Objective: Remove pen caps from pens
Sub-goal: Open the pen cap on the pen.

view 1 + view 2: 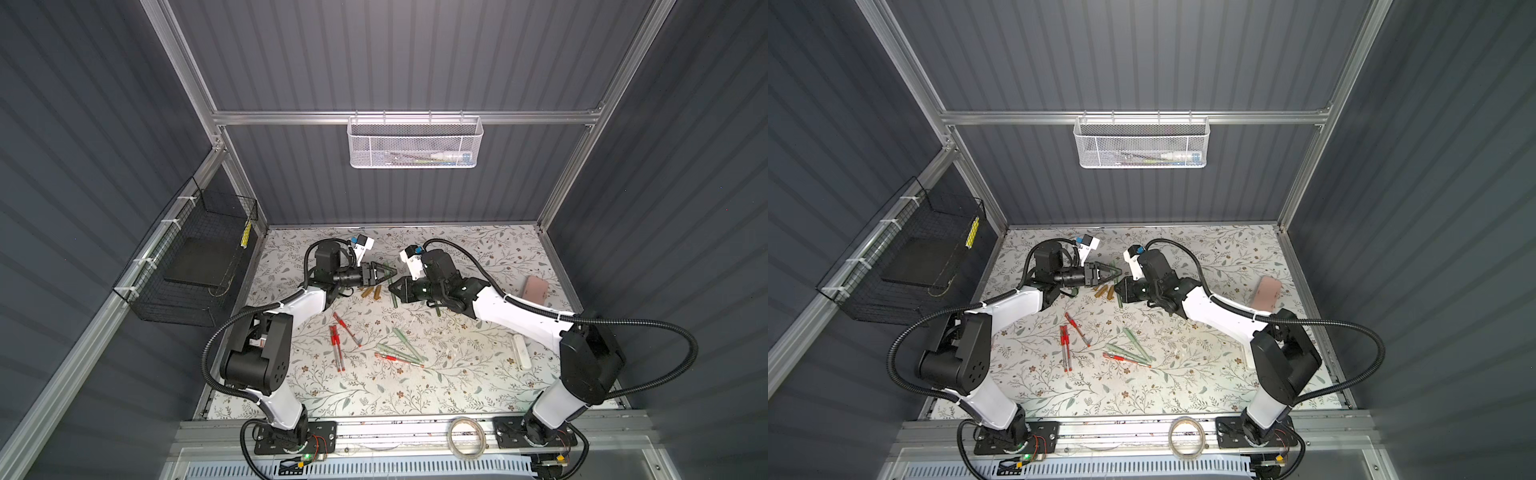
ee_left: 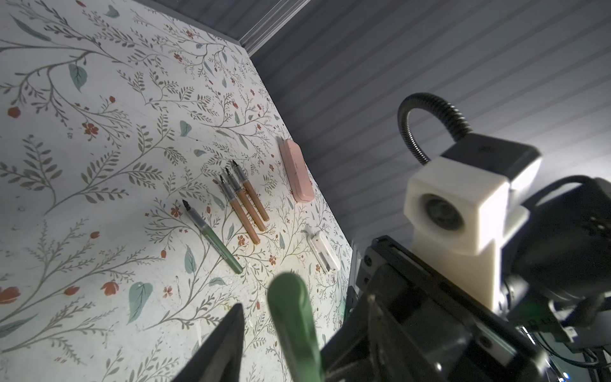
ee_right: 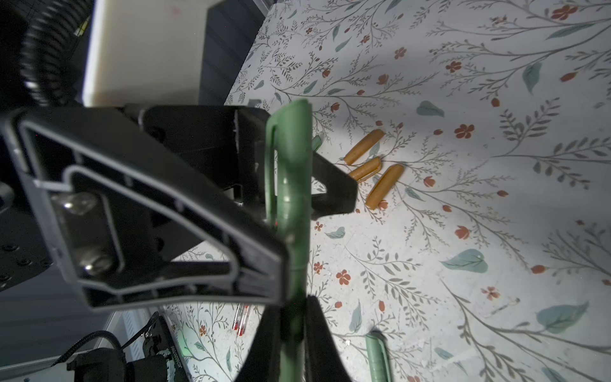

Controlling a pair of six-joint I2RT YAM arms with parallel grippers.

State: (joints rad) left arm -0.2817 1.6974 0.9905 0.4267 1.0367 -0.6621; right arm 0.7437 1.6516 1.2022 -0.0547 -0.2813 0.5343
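Right wrist view: my right fingers [image 3: 324, 350] are clamped on a green pen [image 3: 295, 281], its cap [image 3: 292, 148] on. My left fingers [image 3: 251, 277] stand apart, one on each side of that cap. Three gold caps [image 3: 383, 187] lie on the table [image 3: 496, 264], just beside the pen.
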